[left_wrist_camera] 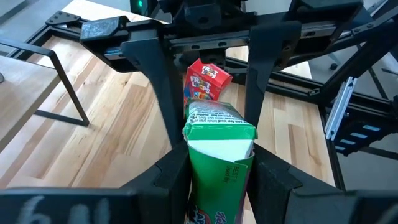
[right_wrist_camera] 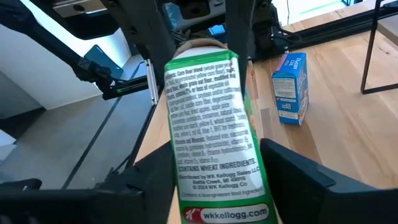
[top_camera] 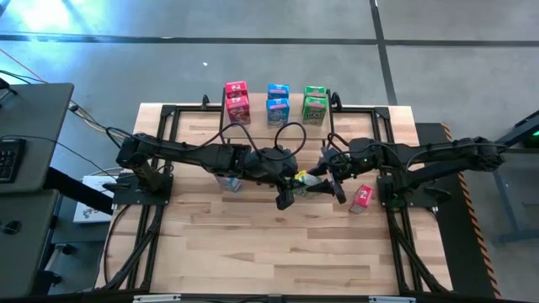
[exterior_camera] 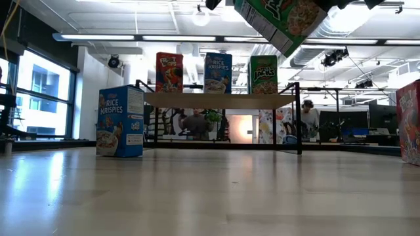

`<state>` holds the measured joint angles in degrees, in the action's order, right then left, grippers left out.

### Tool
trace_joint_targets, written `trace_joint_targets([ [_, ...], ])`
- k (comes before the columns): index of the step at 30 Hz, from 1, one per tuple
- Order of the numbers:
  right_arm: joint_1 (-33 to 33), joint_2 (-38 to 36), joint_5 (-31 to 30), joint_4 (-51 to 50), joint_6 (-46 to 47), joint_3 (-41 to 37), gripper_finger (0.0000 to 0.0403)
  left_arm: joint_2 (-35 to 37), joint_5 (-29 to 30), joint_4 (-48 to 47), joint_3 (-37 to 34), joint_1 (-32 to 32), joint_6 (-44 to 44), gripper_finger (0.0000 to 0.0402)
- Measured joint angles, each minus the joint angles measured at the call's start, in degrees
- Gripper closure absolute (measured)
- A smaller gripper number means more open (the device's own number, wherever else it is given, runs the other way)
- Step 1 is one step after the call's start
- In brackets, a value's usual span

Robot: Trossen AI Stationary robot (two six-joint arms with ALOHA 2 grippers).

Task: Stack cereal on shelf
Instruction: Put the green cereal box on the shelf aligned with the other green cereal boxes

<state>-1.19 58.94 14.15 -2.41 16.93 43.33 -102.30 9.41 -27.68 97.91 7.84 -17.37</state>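
Observation:
A green cereal box (left_wrist_camera: 219,127) hangs above the table's middle (top_camera: 306,178) and tilts in the low view (exterior_camera: 282,19). My left gripper (left_wrist_camera: 217,180) is shut on one end of it. My right gripper (right_wrist_camera: 214,186) faces it from the table's right. It is open, with a finger close on either side of the box's other end (right_wrist_camera: 208,112). The shelf (exterior_camera: 216,100) stands at the far edge with red-pink (exterior_camera: 169,72), blue (exterior_camera: 218,72) and green (exterior_camera: 264,74) boxes upright on it. A blue box (exterior_camera: 121,121) and a red-pink box (top_camera: 362,197) stand on the table. My left gripper pinches the green box between its two fingers, on two opposite faces (left_wrist_camera: 198,168) at the end nearest that arm. The fingers come from the table's left, slanting down, and lie along the box. The box is lifted clear of the table and tilted.
Black frame rails (top_camera: 168,126) run round the wooden tabletop. A dark desk with a keyboard (top_camera: 25,143) stands off the left side. The near half of the tabletop (top_camera: 269,252) is bare wood. People show in the room behind the shelf (exterior_camera: 307,118).

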Motion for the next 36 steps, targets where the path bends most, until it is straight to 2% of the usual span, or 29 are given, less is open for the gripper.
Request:
trace_joint_targets([
  [3,0.00,-0.02,0.50,0.01,-0.31,0.00,0.0222,0.00,-0.03,0.00,0.00,0.00,-0.02,0.0280],
  [6,0.00,-0.02,0.77,0.06,-0.26,0.00,0.0232,0.00,-0.07,0.09,0.00,0.00,-0.56,0.0280],
  [22,0.00,-0.04,0.81,0.15,0.79,0.00,0.0226,0.00,-0.09,0.46,0.00,0.00,-2.26,0.0274],
  [36,0.02,-0.04,0.33,0.15,1.07,0.00,0.0226,0.00,-1.84,1.13,0.00,-1.14,-3.60,0.0168],
])
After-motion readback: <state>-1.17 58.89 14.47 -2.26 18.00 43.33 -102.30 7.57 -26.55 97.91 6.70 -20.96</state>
